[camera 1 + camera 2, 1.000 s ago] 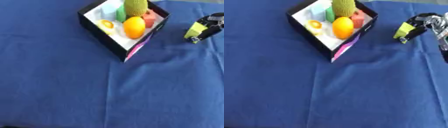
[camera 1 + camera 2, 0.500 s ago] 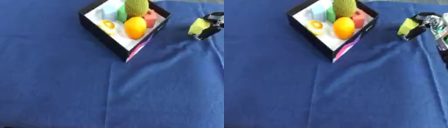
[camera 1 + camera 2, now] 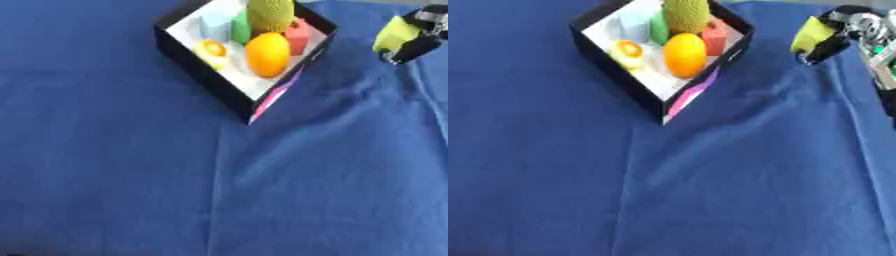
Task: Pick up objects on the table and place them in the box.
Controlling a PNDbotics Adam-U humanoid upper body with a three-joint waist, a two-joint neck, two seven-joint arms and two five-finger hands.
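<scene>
right of box (image 3: 619, 82), yellow object (image 3: 812, 34) in right hand (image 3: 839, 36)

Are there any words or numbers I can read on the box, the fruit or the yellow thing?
None can be read.
The box: black walls, no lettering visible; a pink and white strip at its near corner is too blurred to tell.
The orange and the other things inside: no labels visible.
The yellow thing held by the right robot hand: no visible writing.
The blue cloth: plain.
</scene>
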